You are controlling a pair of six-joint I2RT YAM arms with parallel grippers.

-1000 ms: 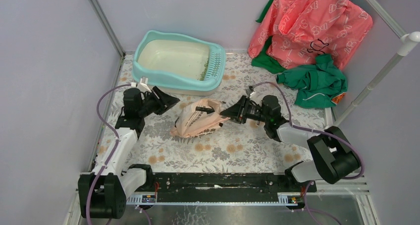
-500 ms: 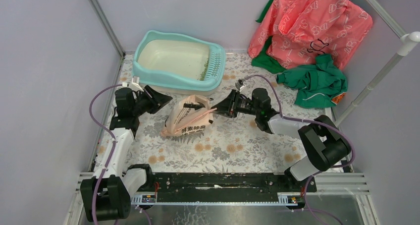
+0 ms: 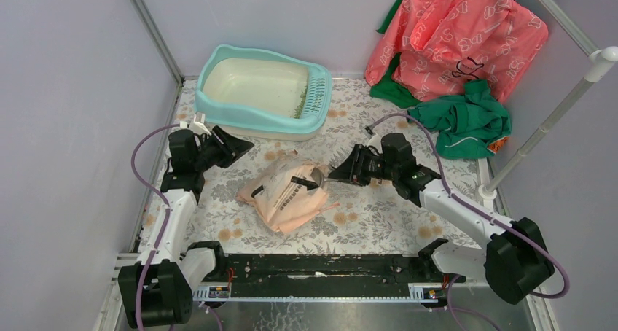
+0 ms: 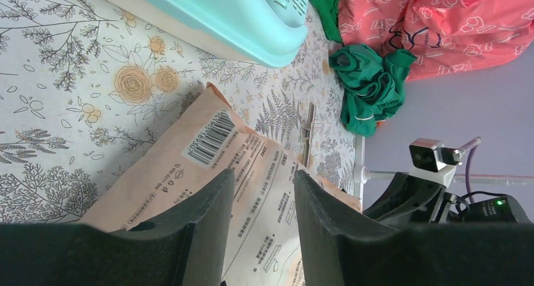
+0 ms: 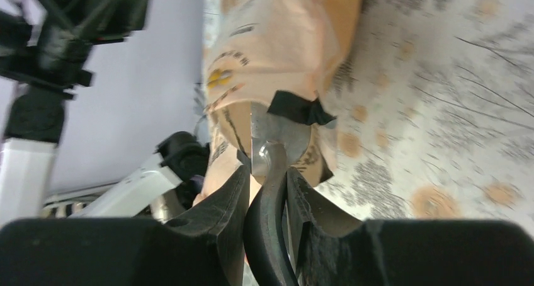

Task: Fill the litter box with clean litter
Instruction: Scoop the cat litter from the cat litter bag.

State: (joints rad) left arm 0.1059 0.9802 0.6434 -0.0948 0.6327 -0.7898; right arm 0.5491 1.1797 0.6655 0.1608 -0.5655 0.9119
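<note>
a table (image 3: 379, 222) covered in a grey-and-tan floral cloth, boxed in by pale lilac walls (image 3: 73, 90); a pink garment (image 3: 459, 39) and a green cloth (image 3: 463, 119) are heaped at the back right corner; the litter box (image 3: 251, 119) stands at the back left, its cream basin nearly bare; the only clean litter (image 3: 299, 101) on show is a thin scatter of green granules against the slotted grille end; whatever else there is must be inside the bag (image 3: 280, 200), and its contents cannot be seen.

the peach paper bag lies on its side in the middle of the table, between the two arms and well short of the box; the right gripper (image 3: 334, 173) is clenched on the dark handle of a grey scoop (image 5: 271, 135), and the scoop's bowl sits right at the bag's upper end, by a black tab; whether the bowl is inside the opening or only pressed on the paper cannot be told; the left gripper (image 3: 244, 145) hangs beside the bag's far corner with its jaws parted and nothing between them, close to the front wall of the box.

the step in hand looks like loading the scoop from the bag, so the filling is barely begun; the next move calls for working the bowl into the bag's mouth and lifting it level; the limp bag is likely to slide or fold, so the free left claw may need to pin it or hold it open.
</note>
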